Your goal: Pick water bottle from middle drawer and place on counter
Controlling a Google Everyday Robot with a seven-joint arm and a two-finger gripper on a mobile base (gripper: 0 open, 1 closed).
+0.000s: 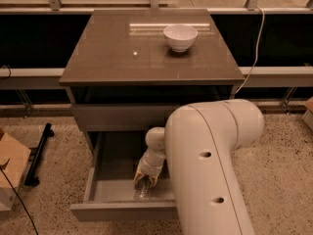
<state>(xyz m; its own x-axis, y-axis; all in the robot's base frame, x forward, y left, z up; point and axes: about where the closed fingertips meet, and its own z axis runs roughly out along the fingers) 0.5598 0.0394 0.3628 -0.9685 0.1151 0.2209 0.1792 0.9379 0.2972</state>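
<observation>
The middle drawer [105,204] is pulled open at the bottom of the cabinet. The water bottle [142,189] lies inside it near the front wall, clear and ribbed. My gripper [145,179] reaches down into the drawer from the white arm [210,165], with its yellowish fingers [139,174] right over the bottle's upper end. The counter [127,53] is the glossy grey-brown top of the cabinet, above the drawer.
A white bowl [180,36] stands on the counter at the back right. A closed plain drawer front [117,115] sits above the open drawer. A cardboard box [10,168] and a black stand [38,153] lie on the floor at left. A white cable [252,53] hangs at right.
</observation>
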